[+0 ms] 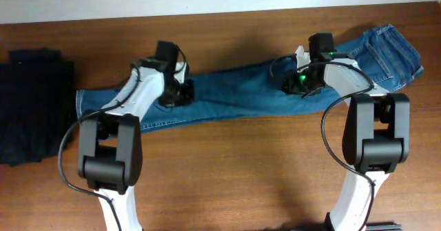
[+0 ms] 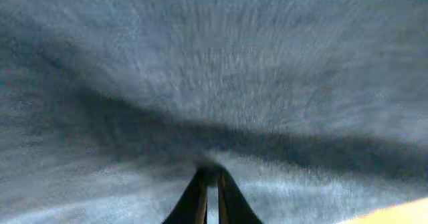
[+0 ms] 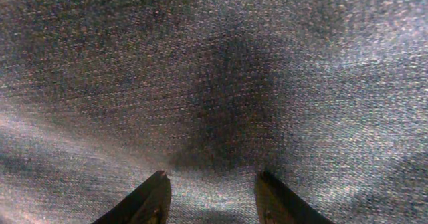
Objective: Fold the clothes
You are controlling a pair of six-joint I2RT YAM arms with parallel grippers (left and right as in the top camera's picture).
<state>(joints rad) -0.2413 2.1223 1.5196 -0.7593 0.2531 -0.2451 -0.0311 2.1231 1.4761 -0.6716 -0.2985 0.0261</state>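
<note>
The clothes are a pair of blue jeans [image 1: 234, 86], stretched flat across the table from the leg ends at the left to the waistband at the far right. My left gripper [image 1: 176, 93] is down on the legs. In the left wrist view the left gripper [image 2: 208, 174] is shut to a thin slit on a pucker of the denim [image 2: 214, 63]. My right gripper [image 1: 301, 85] rests over the thigh part, near the waist. In the right wrist view the right gripper [image 3: 212, 176] stands open, its fingers [image 3: 155, 194] pressed to flat denim [image 3: 214, 63] and holding nothing.
A black folded garment pile [image 1: 34, 107] lies at the table's left edge. Bare wooden table [image 1: 234, 169] runs along the front, between the two arm bases. A white wall borders the far edge.
</note>
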